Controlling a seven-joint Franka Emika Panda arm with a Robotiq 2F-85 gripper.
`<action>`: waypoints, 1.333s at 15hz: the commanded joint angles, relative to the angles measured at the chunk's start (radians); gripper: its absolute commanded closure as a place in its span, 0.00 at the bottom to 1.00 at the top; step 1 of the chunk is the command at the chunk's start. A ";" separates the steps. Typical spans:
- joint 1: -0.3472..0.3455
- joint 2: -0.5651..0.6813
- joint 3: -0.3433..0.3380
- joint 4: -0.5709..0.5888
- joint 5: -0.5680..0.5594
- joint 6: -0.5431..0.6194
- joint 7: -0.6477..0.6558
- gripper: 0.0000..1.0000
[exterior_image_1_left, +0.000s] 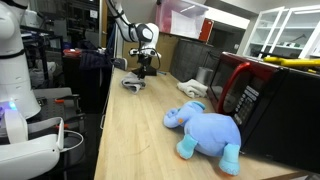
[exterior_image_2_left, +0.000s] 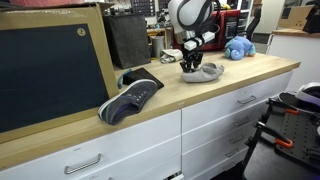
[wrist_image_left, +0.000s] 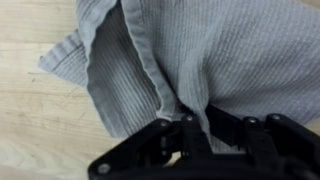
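Note:
A grey knitted cloth (wrist_image_left: 215, 45) lies crumpled on the wooden countertop (wrist_image_left: 30, 110) and fills most of the wrist view. My gripper (wrist_image_left: 183, 116) points straight down onto it, and its black fingers (wrist_image_left: 222, 122) pinch a raised fold of the fabric between them. In both exterior views the arm stands upright over the cloth (exterior_image_1_left: 134, 86) (exterior_image_2_left: 203, 73), with the gripper (exterior_image_1_left: 143, 72) (exterior_image_2_left: 192, 66) low at the fabric. The fingertips are hidden by the cloth.
A blue stuffed elephant (exterior_image_1_left: 205, 130) (exterior_image_2_left: 238, 47) lies further along the counter. Beside it stand a black and red microwave (exterior_image_1_left: 262, 100) and a small white object (exterior_image_1_left: 192, 89). A dark shoe (exterior_image_2_left: 130, 98) rests near a framed black panel (exterior_image_2_left: 50, 70).

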 joint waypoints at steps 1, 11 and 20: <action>0.029 0.111 -0.036 0.129 -0.016 0.004 0.107 0.97; -0.040 0.285 -0.181 0.360 -0.018 -0.065 0.284 0.97; -0.145 0.259 -0.218 0.386 0.028 -0.134 0.283 0.63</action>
